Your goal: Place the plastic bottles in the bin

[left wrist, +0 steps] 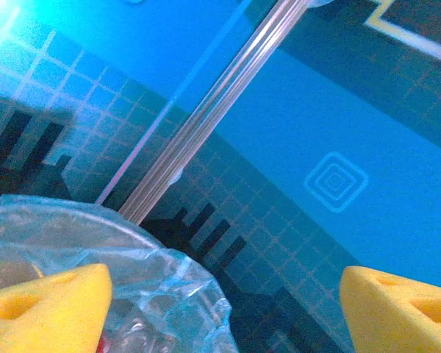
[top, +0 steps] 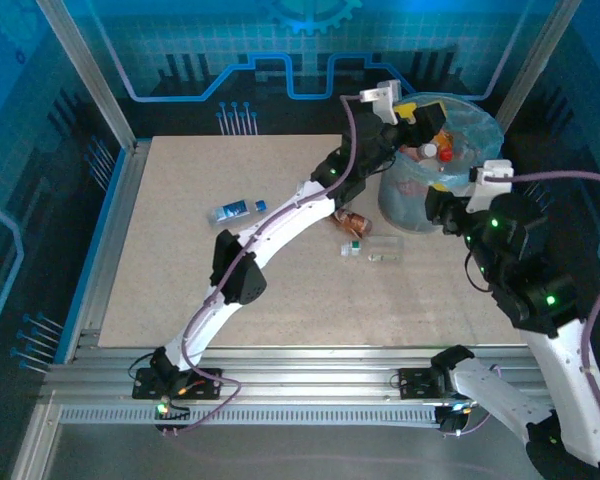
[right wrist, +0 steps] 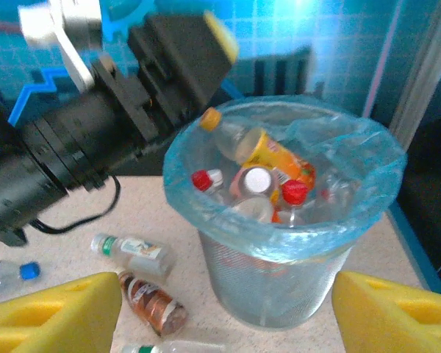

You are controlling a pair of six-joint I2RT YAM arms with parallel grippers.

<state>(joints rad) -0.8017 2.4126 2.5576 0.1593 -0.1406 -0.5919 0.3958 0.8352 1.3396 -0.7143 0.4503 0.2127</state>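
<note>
Plastic bottles [right wrist: 259, 151] crowd the bin [right wrist: 279, 287] at two o'clock on the surface [top: 180, 290]; we count four more lying at the bin's eight o'clock. Our left gripper [left wrist: 224, 309] and right gripper [right wrist: 228, 305] gape empty.

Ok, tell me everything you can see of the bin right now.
The bin is round and grey, with a fine mesh-looking wall, lined by a thin light-blue bag folded over its rim. It stands upright near the far right corner of the table. It is nearly full: bottles with orange, red and white caps pile up to the rim. The left tool hangs open just above the rim. A few loose bottles lie near its base, apart from it.
</note>
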